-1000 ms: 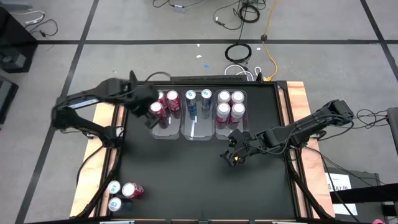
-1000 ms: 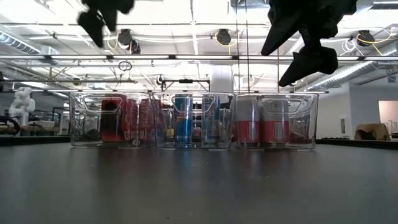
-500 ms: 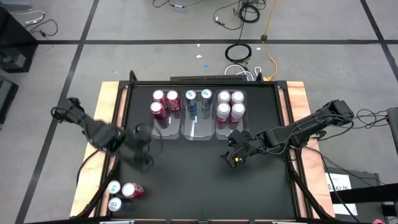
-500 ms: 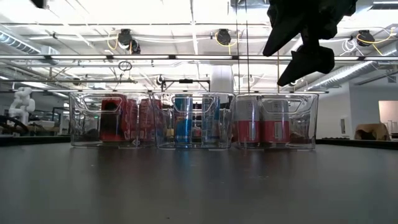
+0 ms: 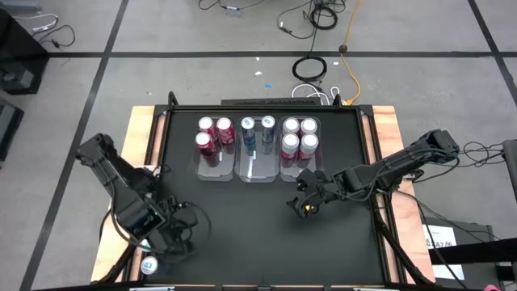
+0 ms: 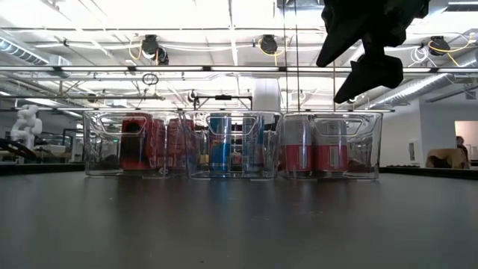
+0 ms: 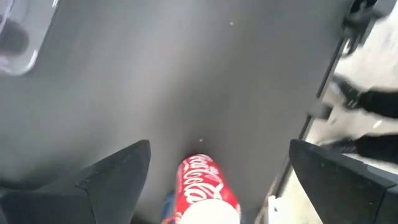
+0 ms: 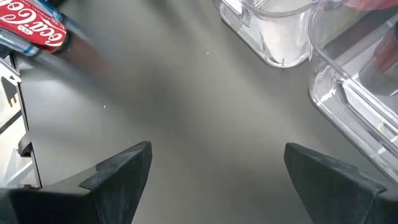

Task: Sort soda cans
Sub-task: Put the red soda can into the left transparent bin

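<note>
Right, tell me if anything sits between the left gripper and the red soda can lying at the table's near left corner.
Nothing visible does. The left gripper is open, and the red soda can shows straight ahead between its fingers, with blue-and-silver cans right beside it.

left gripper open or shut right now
Open. In the left wrist view, the left gripper has its fingers spread wide on either side of a red can, not touching it.
</note>
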Motion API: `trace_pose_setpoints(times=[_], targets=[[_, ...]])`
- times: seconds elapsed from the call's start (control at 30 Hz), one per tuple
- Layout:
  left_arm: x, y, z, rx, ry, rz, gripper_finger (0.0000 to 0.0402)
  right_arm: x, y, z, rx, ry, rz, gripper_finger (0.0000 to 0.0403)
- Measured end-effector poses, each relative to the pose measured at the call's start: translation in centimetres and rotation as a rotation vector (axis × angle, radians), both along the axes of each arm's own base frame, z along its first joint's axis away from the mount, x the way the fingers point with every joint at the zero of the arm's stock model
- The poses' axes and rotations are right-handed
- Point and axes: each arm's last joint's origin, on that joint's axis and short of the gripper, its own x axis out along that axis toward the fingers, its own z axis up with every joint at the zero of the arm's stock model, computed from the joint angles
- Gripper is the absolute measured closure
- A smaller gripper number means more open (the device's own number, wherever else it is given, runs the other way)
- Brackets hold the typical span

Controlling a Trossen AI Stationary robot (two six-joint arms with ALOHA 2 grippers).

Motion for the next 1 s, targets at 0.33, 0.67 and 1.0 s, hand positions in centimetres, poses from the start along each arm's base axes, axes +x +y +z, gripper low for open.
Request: trace_pose_setpoints(times=[0.33,0.67,1.0], targets=[[-1.7,-2.2,-0.7,0.068,0.014,-0.251,0.0011,0.0,0.1,0.0,0.014,-0.003,-0.019,0.0044],[-4.1,-3.9,-5.4,0.101,0.044,-0.321,0.0011,0.0,0.1,0.0,0.06,-0.007,-0.069,0.0044],[-5.4,-4.0,-9.6,0.109,0.069,-0.323,0.0011,0.0,0.1,0.0,0.114,-0.013,-0.122,0.0044]])
